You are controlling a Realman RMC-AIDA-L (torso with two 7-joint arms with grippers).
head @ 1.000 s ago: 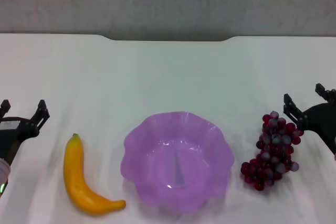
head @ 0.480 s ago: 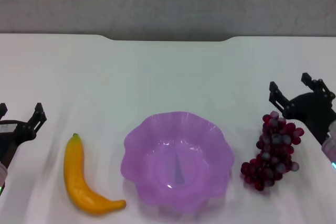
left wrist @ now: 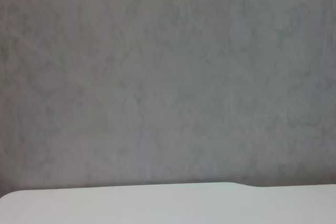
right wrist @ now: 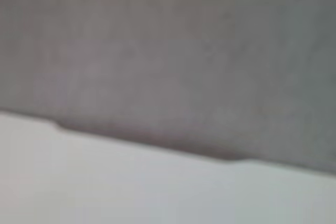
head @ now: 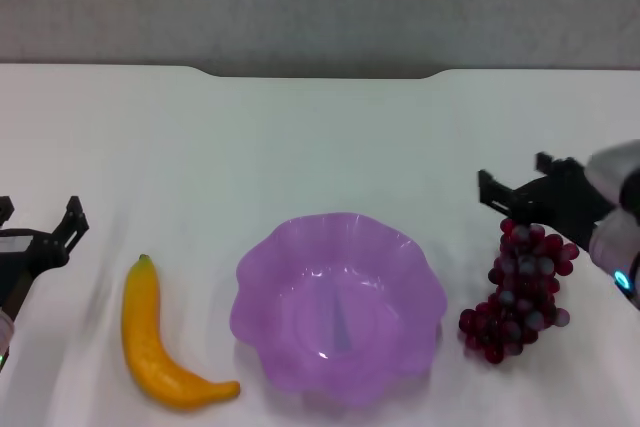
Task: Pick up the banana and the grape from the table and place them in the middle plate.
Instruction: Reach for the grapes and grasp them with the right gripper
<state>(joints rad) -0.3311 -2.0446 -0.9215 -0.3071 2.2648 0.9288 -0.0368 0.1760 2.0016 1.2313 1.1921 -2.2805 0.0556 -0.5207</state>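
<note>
In the head view the yellow-orange banana (head: 158,339) lies on the white table (head: 320,137) left of the purple scalloped plate (head: 338,305). The dark red grape bunch (head: 522,287) lies right of the plate. My right gripper (head: 515,187) is open, just above the far top of the grapes, apart from them. My left gripper (head: 38,213) is open and empty at the left edge, left of the banana. The plate holds nothing.
The table's far edge has a notch (head: 320,74) against a grey wall. Both wrist views show only the wall and the table's far edge (left wrist: 168,203).
My right gripper has moved left and towards the far side, from beside the grapes to over their far top. The left gripper has barely shifted.
</note>
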